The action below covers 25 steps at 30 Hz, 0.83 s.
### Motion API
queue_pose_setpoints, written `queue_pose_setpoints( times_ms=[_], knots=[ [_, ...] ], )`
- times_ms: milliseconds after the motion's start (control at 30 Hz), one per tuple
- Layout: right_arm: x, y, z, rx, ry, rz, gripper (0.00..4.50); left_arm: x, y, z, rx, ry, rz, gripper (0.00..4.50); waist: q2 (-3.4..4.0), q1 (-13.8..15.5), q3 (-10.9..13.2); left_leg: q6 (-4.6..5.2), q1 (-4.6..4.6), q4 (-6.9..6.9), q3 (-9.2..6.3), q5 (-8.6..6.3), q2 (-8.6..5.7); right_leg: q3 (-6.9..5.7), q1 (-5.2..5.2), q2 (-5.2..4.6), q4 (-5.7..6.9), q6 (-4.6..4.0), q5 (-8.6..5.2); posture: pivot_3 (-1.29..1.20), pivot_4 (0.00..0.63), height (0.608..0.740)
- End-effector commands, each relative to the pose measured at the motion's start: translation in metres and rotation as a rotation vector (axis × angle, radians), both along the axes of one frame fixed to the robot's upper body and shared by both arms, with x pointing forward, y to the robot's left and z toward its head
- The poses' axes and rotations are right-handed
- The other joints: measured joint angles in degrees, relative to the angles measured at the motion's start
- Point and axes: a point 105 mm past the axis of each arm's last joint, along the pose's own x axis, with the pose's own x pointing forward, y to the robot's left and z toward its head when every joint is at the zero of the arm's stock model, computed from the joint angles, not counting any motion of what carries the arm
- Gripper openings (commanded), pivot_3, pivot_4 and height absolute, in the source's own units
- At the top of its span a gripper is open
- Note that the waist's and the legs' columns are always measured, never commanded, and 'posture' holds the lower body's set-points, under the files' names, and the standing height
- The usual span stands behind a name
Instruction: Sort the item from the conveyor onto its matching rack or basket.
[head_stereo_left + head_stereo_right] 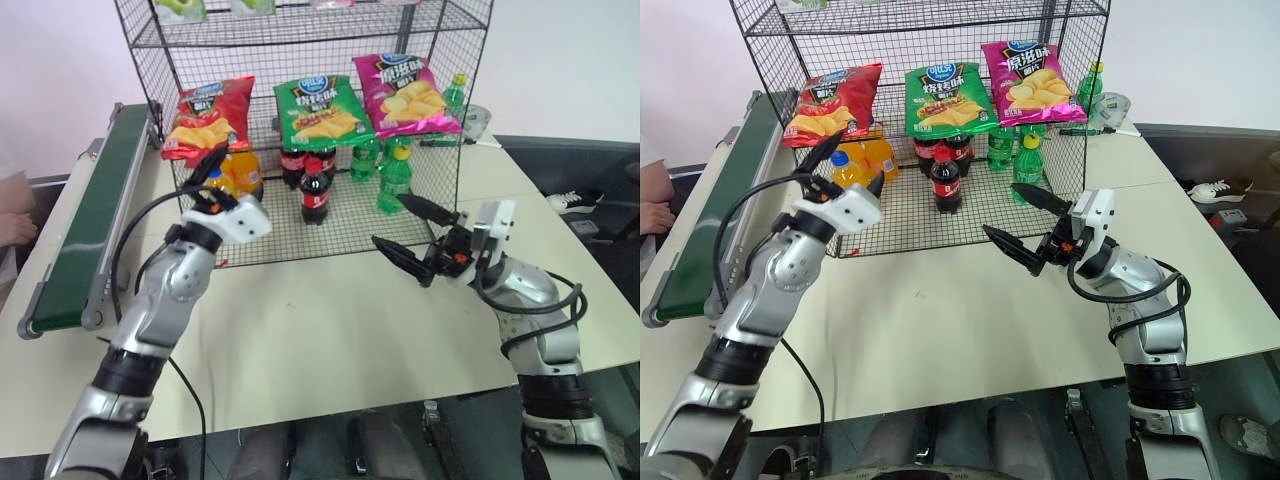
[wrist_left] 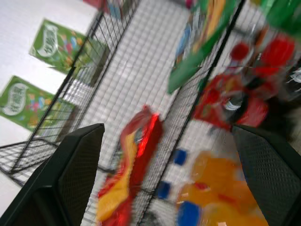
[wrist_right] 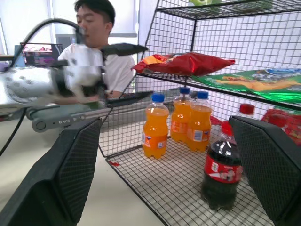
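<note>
Glossy foil red crisp bag point(image 1: 208, 118) on black wire-grid rack point(image 1: 300, 40); matt green conveyor point(image 1: 90, 215) belt.

Robot test lab, mock shop rack point(image 1: 300, 130), conveyor point(image 1: 90, 215), table point(image 1: 330, 330), white walls

The scene is brightly and evenly lit from overhead, and the pale cream tabletop point(image 1: 330, 330) carries only soft, faint shadows beneath the arms. The shiny red crisp bag point(image 1: 208, 118) and its green and pink neighbours catch small white glints on their foil. Both head views are sharp across the tall black wire-grid rack point(image 1: 300, 60), with mild bowing of straight lines toward the edges. The left wrist view is heavily smeared by motion: bags, orange bottles and wire mesh all streak together. The right wrist view is clear on the orange soda bottles point(image 3: 181, 123), while the left arm's silver forearm point(image 3: 42, 87) is blurred, and daylight glows from windows behind the person.
</note>
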Motion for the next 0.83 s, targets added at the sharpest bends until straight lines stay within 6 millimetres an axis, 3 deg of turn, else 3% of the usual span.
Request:
queue_pose_setpoints(
  times_ms=[33,200,433,600,833],
  knots=[
    [-0.011,-0.011,0.002,-0.071,-0.051,-0.020,4.50,-0.025,0.016,-0.005,-0.214,0.148,-0.097,4.49,0.04,-0.06,-0.02,0.00,0.00,-0.01,0.01,0.00,0.01,0.01,0.00,0.00,0.00,0.00,0.00,0.00,0.150,0.740],
    [-0.029,-0.025,-0.014,-0.198,-0.011,0.002,4.50,-0.059,0.038,-0.017,-0.533,0.394,-0.267,4.49,0.05,0.29,-0.01,0.01,0.02,0.03,-0.02,0.00,0.04,-0.01,0.08,-0.02,-0.02,-0.03,0.00,0.00,0.150,0.740],
    [-0.049,-0.056,-0.028,-0.348,0.066,0.031,4.50,-0.088,0.092,-0.037,-0.730,0.661,-0.266,4.49,0.04,0.15,0.01,0.04,0.40,-0.04,0.00,-0.01,0.06,-0.03,0.51,-0.03,-0.18,-0.05,-0.02,0.00,0.150,0.740],
    [-0.058,-0.090,-0.036,-0.414,0.138,-0.024,4.50,-0.110,0.132,-0.058,-0.663,0.751,-0.156,4.49,0.04,0.20,0.01,0.10,0.62,-0.15,0.06,-0.05,0.07,-0.01,0.74,-0.04,-0.31,-0.07,-0.04,0.00,0.150,0.740],
    [-0.061,-0.117,-0.050,-0.439,0.196,-0.102,4.50,-0.123,0.159,-0.084,-0.677,0.789,-0.072,4.49,0.03,0.47,0.01,0.12,0.83,-0.17,0.06,-0.07,0.11,-0.01,1.01,-0.09,-0.43,-0.28,-0.16,0.00,0.150,0.740]
  ],
)
